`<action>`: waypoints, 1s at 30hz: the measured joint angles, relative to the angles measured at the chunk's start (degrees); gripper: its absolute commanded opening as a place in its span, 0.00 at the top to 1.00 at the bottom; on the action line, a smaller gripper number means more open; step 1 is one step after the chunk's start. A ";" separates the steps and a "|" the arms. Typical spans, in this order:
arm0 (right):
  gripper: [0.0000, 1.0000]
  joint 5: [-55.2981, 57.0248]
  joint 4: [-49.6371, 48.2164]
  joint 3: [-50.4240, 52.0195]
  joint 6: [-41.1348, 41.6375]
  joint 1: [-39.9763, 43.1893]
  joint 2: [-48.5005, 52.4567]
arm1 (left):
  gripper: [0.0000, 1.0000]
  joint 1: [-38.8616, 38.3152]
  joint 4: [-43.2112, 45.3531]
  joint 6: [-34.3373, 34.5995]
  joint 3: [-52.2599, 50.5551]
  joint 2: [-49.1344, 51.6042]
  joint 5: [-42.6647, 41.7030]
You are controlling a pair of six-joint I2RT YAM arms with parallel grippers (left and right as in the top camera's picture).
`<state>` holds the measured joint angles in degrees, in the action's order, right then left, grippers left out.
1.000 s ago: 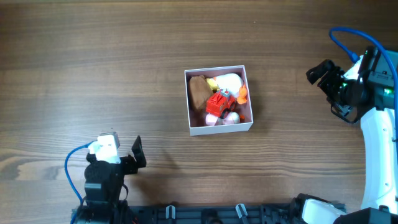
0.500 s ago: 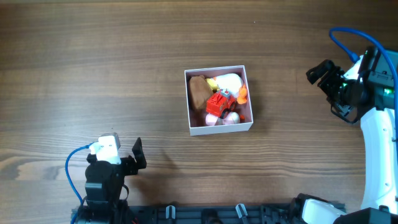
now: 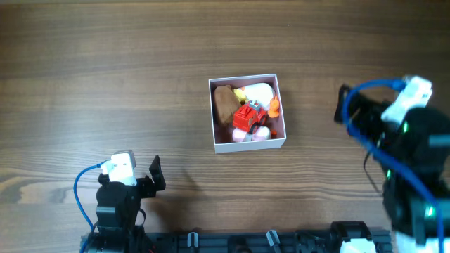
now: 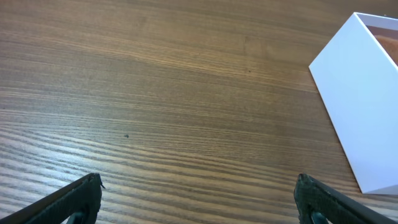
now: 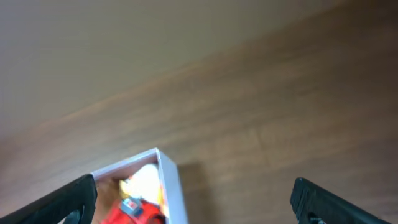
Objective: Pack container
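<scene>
Container (image 3: 249, 146) has not moved and sits mid-table, filled with toys, with a red toy truck (image 3: 248, 116) on top and no toy in view outside it. Right gripper (image 3: 346, 105), spread and empty, has swung blurred to a new spot right of the container. Left gripper (image 3: 156, 174), also spread and empty, is parked well off its near-left corner, so packing looks done and the right arm is probably retracting.

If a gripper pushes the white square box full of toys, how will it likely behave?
The white square box probably slides rather than tips, sitting low on the wooden table. Its thin walls may flex if squeezed.
</scene>
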<state>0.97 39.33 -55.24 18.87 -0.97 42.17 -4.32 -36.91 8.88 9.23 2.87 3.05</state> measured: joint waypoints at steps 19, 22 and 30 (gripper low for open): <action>0.01 -0.09 -8.63 43.19 -5.64 3.06 -40.61 | 0.00 0.00 0.00 0.00 -0.02 -0.15 0.00; 0.00 -0.09 -8.90 45.81 -5.46 3.06 -40.96 | 0.00 0.00 0.00 0.00 -0.02 -0.15 0.00; 0.00 -0.09 -9.42 46.27 -5.31 3.06 -40.96 | 0.00 0.00 0.02 0.00 -0.02 -0.15 0.00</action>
<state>0.89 29.91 -8.97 13.56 2.09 1.21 -4.32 -36.88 8.88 9.21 2.72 3.05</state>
